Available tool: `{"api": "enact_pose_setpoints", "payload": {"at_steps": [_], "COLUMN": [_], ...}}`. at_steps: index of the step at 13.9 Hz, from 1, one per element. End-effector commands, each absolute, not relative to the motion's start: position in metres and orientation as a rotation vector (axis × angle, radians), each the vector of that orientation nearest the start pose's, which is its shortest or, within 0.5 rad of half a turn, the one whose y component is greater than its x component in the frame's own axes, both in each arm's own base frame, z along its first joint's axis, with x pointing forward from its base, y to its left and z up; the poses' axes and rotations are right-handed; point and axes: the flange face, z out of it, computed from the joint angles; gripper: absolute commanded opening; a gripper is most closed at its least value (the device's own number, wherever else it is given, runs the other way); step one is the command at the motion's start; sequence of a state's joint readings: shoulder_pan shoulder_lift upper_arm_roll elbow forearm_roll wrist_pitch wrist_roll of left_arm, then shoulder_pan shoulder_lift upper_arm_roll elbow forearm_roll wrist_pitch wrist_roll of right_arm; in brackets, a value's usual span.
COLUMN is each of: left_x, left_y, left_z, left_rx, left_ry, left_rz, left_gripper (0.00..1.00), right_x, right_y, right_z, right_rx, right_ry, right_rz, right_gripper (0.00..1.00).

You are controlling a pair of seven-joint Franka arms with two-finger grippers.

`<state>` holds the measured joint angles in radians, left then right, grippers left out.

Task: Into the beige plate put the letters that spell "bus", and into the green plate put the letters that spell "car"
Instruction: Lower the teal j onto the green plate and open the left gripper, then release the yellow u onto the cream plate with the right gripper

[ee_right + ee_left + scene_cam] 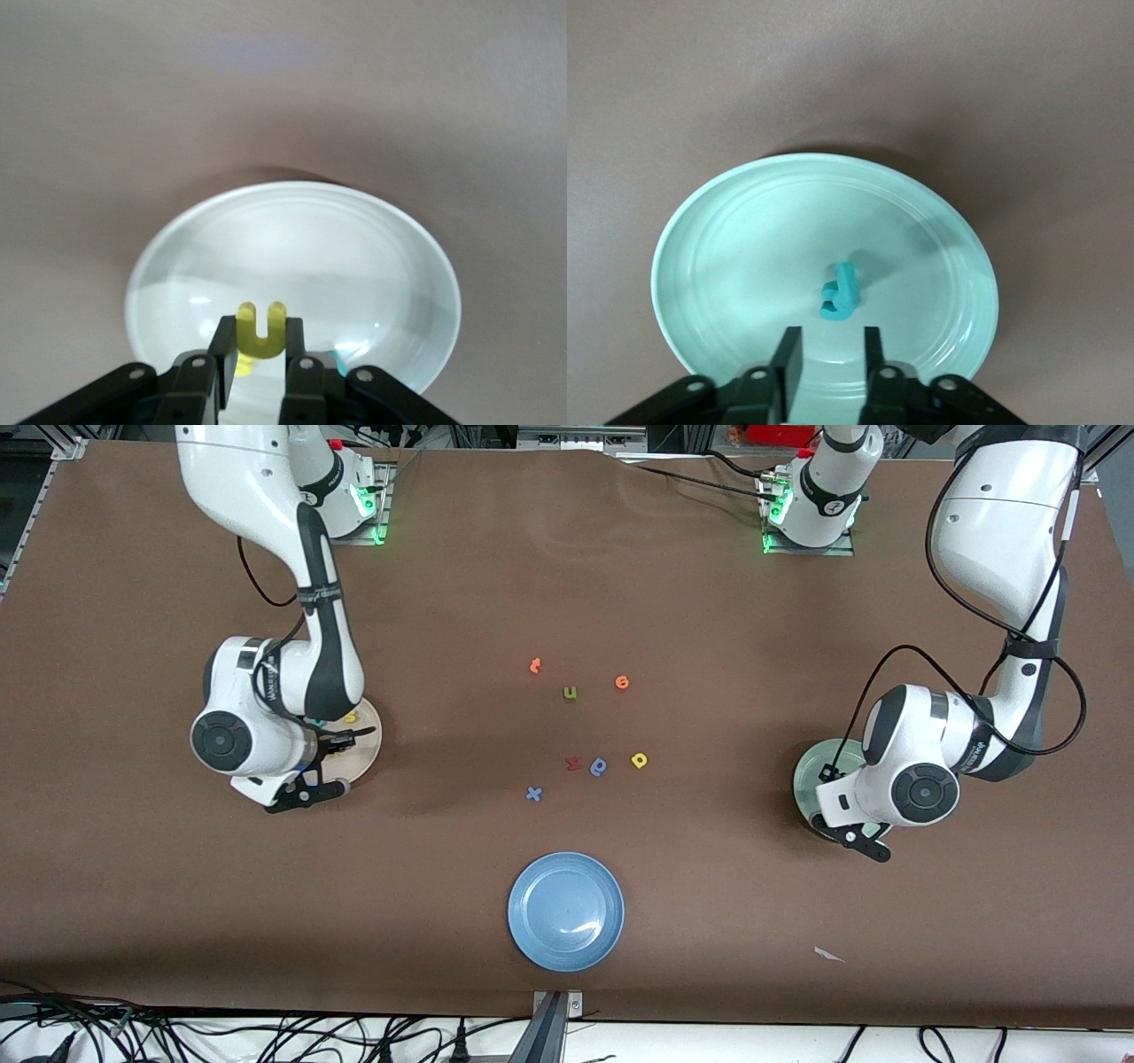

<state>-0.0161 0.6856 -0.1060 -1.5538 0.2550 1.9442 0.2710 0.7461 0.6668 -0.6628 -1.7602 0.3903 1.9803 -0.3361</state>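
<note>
R gripper (260, 350) clamped on yellow "u" (260, 329), stem upright, directly over beige plate (390, 266): straight drop. L gripper (833, 350) parted, empty, over green plate (744, 239); teal letter (840, 292) lies in plate just below. Yellow "a" (639, 760) mid-table, toward L arm's end from beige plate.

Glossy green plate (744, 230); matt brown table cover (709, 868).

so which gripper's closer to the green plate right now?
Left. The left gripper hangs directly over the green plate, open above a teal letter. The right gripper is at the table's right-arm end, over the beige plate, holding the yellow "u".
</note>
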Motion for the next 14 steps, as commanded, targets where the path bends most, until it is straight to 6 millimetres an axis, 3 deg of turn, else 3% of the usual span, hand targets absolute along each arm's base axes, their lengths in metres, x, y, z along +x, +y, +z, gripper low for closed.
{"api": "enact_pose_setpoints", "payload": {"at_steps": [1,2,4,6,9,11,14], "left_x": [0.669,0.67,0.674,0.673,0.675,0.67,0.651], "left_y": [-0.057,-0.06,-0.077,-0.097,-0.144,-0.179,-0.249], "left_z": [0.238,0.24,0.248,0.244,0.245,0.245,0.235], "left_rx": [-2.877,-2.907,-3.033,-3.12,-3.179,-3.203,-3.213], "left_ry": [0.764,0.726,0.533,0.365,0.216,0.086,-0.147], "left_rz": [0.437,0.429,0.395,0.385,0.274,0.235,0.176], "left_gripper": [1.0,1.0,1.0,1.0,1.0,1.0,1.0], "right_x": [0.618,0.618,0.618,0.622,0.634,0.645,0.654], "right_y": [0.091,0.086,0.089,0.088,0.052,0.029,0.015], "right_z": [0.214,0.213,0.22,0.247,0.303,0.355,0.435], "right_rx": [-3.108,-3.091,-3.079,-3.059,-3.066,-3.075,-3.087], "right_ry": [-0.358,-0.32,-0.311,-0.295,-0.229,-0.191,-0.177], "right_rz": [0.445,0.445,0.455,0.419,0.337,0.25,0.235], "right_gripper": [0.44,0.99,1.0,1.0,1.0,1.0,1.0]}}
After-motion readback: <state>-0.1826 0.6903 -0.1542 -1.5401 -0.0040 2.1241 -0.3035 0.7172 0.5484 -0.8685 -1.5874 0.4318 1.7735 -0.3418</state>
